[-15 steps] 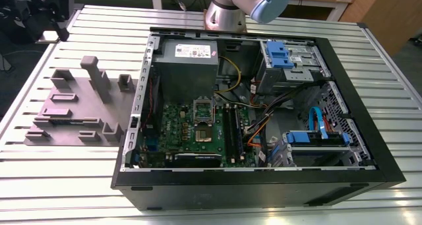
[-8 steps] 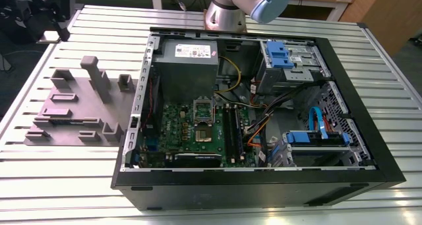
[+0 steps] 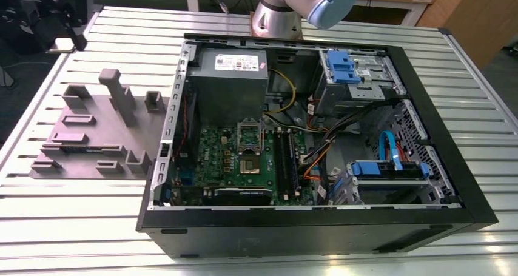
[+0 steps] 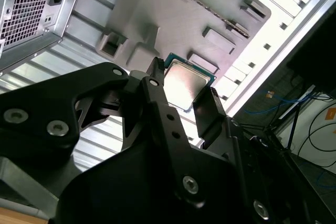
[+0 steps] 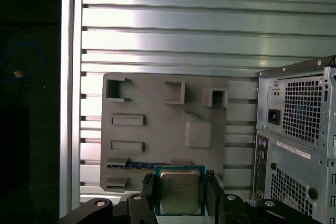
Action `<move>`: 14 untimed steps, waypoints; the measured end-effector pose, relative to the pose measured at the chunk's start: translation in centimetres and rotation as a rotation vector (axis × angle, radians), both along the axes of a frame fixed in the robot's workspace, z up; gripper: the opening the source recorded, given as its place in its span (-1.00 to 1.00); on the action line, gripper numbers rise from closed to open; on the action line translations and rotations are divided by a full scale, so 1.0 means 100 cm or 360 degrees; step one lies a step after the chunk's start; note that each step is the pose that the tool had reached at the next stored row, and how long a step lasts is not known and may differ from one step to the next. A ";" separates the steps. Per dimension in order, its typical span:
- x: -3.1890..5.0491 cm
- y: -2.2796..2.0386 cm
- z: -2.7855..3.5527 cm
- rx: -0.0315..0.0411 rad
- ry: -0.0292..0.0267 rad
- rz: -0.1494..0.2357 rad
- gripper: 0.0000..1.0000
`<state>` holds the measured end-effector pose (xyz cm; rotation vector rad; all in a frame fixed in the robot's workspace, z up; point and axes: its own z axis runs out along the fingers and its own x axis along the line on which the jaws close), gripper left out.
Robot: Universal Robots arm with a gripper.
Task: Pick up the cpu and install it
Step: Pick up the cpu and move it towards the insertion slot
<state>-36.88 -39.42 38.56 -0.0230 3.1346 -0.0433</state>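
Judging by how things lie, the pick-up half of the job is done and the install half is not. The cpu [image 5: 179, 191] sits between the two black fingers of the claw [image 4: 184, 90], silvery top facing the camera in both wrist views, with the grey holder block [image 5: 157, 145] well behind it on the slatted metal surface [image 5: 184, 24]. The chip seems to hang clear of the block rather than rest in one of its recesses.

The claw is drawn in narrow, one finger against each opposite edge of the chip and nothing else in its grasp.

In the exterior view the open computer case [image 3: 437, 167] lies on its side, with the holder block on the exterior view's left of it. Inside, the green motherboard [image 3: 242, 167] shows its socket [image 3: 247, 144] near the middle. I take that socket to be unfilled, though it is hard to be sure. The chip is not yet over the case: the first wrist view shows only the case's rear panel beside it.
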 end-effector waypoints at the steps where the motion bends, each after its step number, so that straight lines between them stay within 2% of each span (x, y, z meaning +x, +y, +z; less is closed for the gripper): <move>1: 0.0002 0.0000 0.0000 0.0000 0.00000 0.0000 -0.06; 14: 0.0030 0.0000 0.0000 0.0000 0.00000 0.0000 -0.06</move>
